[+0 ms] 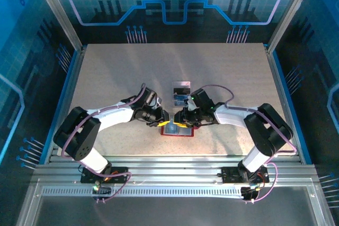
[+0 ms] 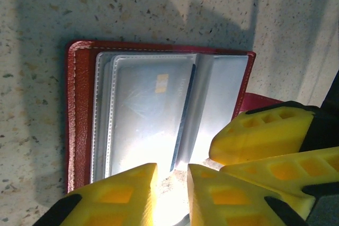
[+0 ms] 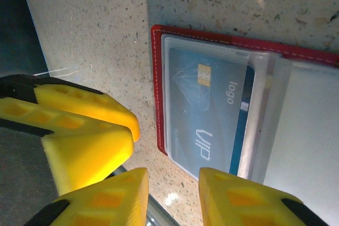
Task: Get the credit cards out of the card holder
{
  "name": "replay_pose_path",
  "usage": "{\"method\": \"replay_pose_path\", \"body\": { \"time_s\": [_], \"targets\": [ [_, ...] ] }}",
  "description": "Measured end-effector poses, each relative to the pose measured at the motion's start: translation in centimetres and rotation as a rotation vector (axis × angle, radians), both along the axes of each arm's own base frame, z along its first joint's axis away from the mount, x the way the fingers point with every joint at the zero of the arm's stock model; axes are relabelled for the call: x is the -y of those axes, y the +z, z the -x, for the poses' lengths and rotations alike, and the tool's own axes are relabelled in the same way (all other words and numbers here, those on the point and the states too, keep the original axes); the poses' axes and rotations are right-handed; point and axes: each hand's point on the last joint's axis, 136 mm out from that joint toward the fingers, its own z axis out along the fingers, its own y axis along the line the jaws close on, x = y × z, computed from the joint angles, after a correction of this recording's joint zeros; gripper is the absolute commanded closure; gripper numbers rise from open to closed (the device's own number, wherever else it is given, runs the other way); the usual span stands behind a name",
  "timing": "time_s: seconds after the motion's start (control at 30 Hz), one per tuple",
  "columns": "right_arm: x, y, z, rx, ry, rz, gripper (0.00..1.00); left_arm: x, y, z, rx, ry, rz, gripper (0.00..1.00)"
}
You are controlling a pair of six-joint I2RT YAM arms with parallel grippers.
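While the card holder (image 2: 79,109) lies open, the right gripper (image 3: 174,183) stands with fingers spread, the blue card (image 3: 212,109) just beyond them. On the left gripper (image 2: 170,177) the fingers nearly meet at the holder's edge; whether they pinch it cannot be told.

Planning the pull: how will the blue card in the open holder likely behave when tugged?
The blue card looks thin, flat and rigid, so it should probably slide out stiffly rather than flex. Its face looks glossy, so a grip may slip. The holder lies loose on the table and looks light; it may drag along unless pinned.
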Motion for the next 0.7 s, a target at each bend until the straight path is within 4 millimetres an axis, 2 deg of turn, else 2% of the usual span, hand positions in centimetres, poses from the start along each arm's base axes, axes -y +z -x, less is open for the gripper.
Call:
{"method": "replay_pose_path", "body": {
  "time_s": [0.3, 0.7],
  "targets": [
    [-0.1, -1.5, -0.1, -0.026, -0.002, 0.016, 0.73, 0.0, -1.4, 0.0, -0.023, -0.001, -0.009, 0.90],
    [-0.4, -2.2, -0.5, -0.041, 0.000, 0.024, 0.74, -0.2, -2.6, 0.4, -0.054, -0.005, -0.031, 0.92]
  ]
}}
